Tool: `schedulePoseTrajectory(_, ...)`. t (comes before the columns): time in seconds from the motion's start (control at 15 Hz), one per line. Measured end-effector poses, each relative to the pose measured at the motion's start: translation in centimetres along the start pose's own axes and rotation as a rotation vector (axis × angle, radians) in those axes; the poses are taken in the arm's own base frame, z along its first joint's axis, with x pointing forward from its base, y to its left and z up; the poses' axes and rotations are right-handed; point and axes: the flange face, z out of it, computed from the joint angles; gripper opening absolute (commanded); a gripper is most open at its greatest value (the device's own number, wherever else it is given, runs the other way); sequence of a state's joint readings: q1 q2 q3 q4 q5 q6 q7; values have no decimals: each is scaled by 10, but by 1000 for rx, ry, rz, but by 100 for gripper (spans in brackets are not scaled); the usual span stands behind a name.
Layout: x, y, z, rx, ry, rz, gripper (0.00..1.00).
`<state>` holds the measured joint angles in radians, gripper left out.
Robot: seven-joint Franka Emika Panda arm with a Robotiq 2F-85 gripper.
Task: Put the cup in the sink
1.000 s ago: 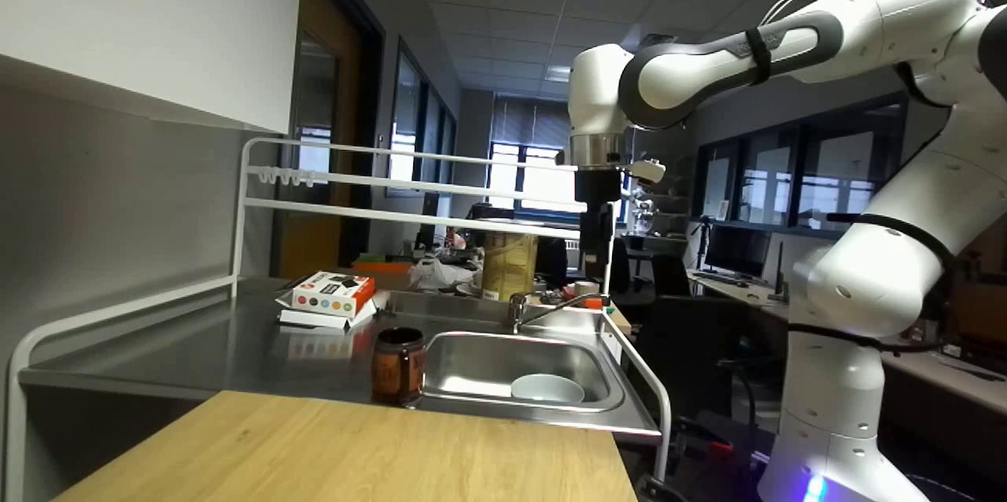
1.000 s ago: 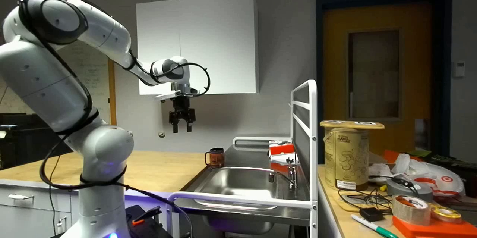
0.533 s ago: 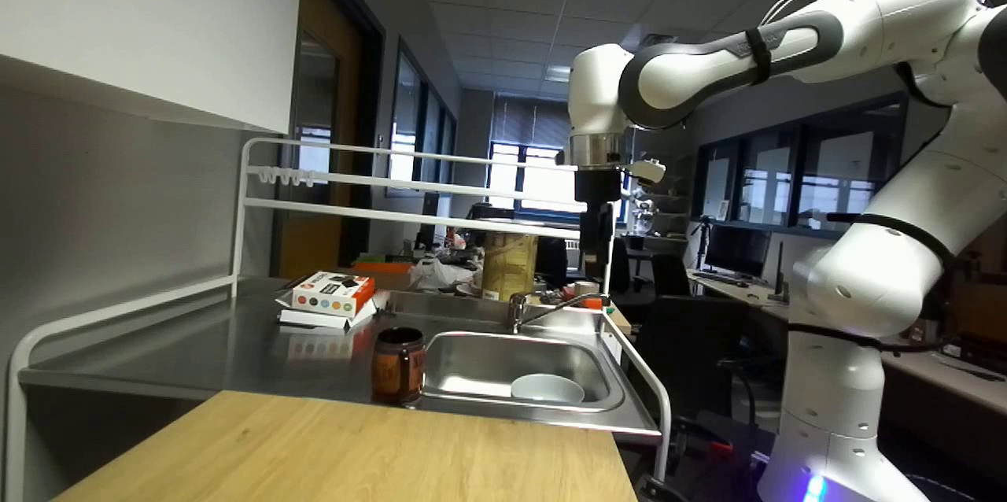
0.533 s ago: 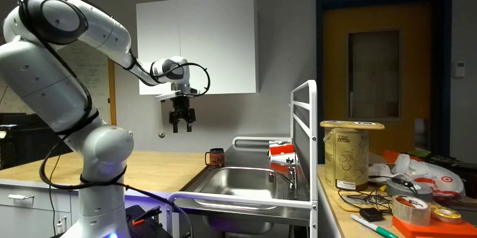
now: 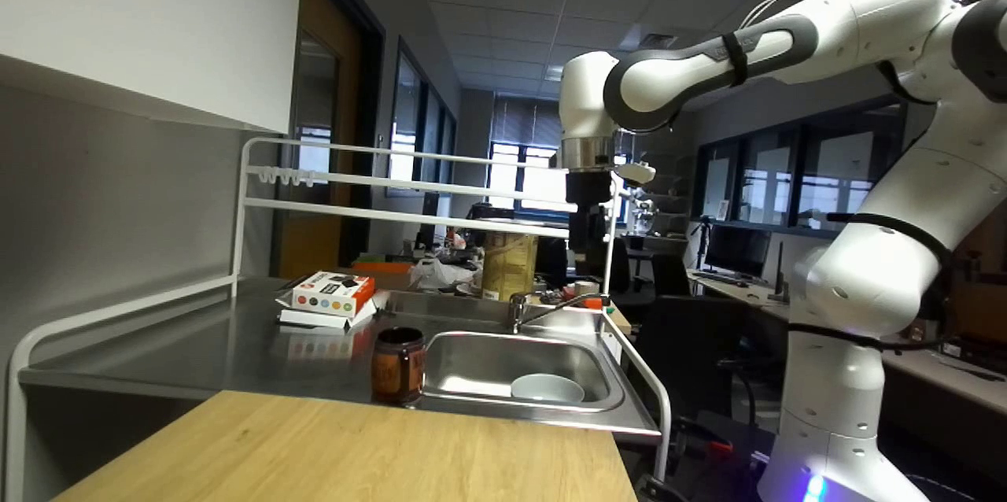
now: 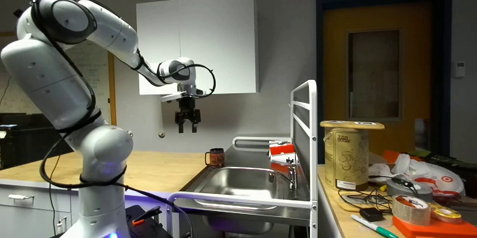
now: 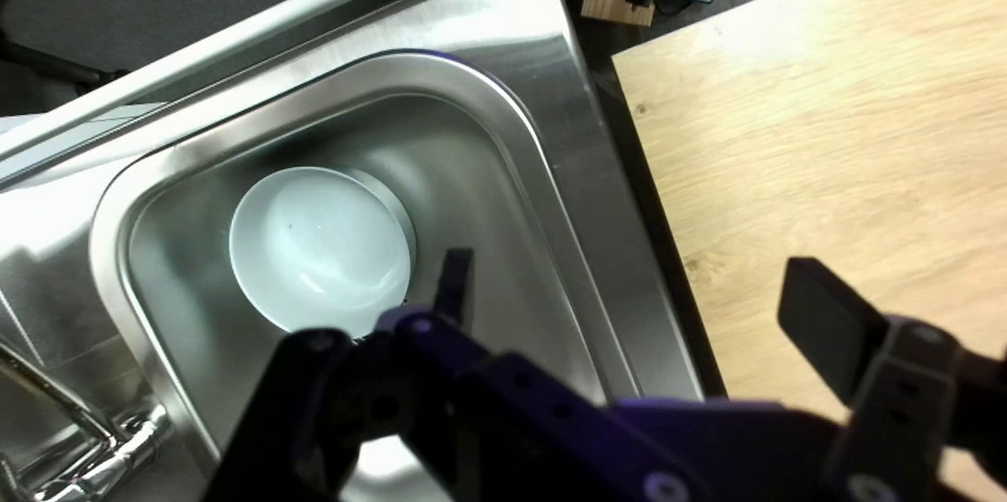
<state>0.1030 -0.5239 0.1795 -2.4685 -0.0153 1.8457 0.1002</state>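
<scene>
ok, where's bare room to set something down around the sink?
Steel counter: between the white side rail, the box and the mug. Wooden tabletop: the visible stretch along the steel edge. Sink: floor on the mug's side of the bowl. Crowded: side table beyond the rack, packed with canister, tape rolls, plastic bag.

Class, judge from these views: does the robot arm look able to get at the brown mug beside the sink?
Probably yes. The claw hangs open, higher than the brown mug, and both exterior views show nothing standing between them; exact reach is hard to judge.
</scene>
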Motion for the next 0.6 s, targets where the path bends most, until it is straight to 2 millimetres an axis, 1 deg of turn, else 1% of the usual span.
schedulePoseTrajectory(0.07,10,5,0,2,-1,9,100)
schedulePoseTrajectory(0.2,35,16,-1,0,-8,34,100)
schedulePoseTrajectory(0.4,88,26,0,-1,-27,77,100)
schedulePoseTrajectory(0.6,144,22,3,21,-34,99,100)
